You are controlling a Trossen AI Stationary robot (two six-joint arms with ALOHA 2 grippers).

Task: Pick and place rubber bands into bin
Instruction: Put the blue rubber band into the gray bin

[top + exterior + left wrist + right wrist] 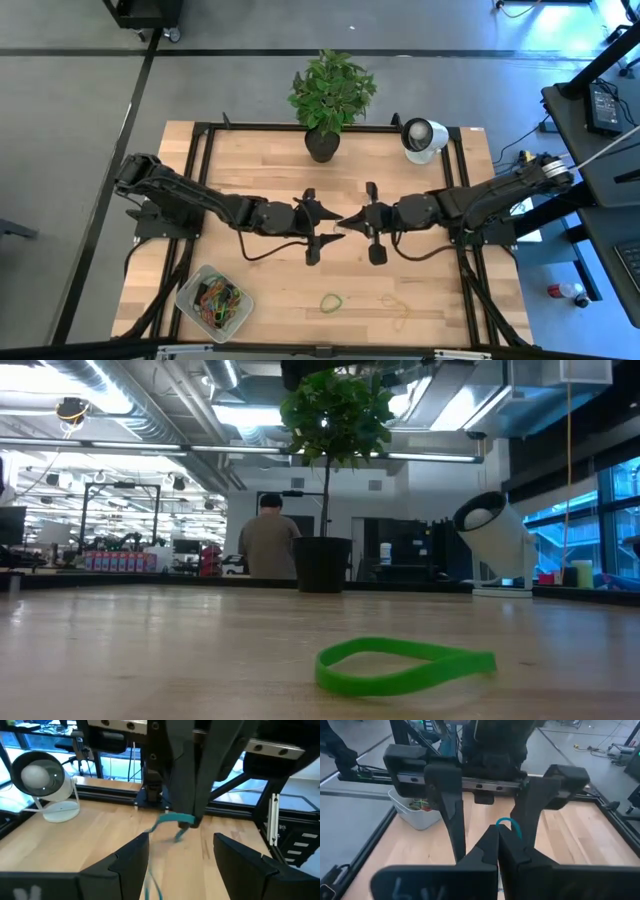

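**Two grippers meet over mid-table with a blue band between them**

At the centre of the high view, the left gripper (326, 222) and right gripper (350, 220) face each other tip to tip above the wooden table (260, 160). The left fingers (131, 857) stand wide apart. The right fingers (487, 845) are pressed together, pinching a thin blue band (510, 825) that arches up from their tips in a small loop; in the left wrist view the same band (174, 818) hangs off the right gripper's tip, drooping toward the table between the left gripper's spread fingers.

The bin (189, 305) sits in the lower left of the high view, its long axis running diagonally, holding a tangle of green, orange and yellow bands (218, 296). A green band (332, 301) lies flat at lower centre, an oval with its long axis running left to right; the low view shows it (405, 663) in the foreground. A pale yellow band (396, 303) lies just to its right, stretched diagonally.

A potted plant (329, 98) and a white round device (424, 139) stand along the table's top edge. In the low view a person (271, 538) stands in the room beyond.
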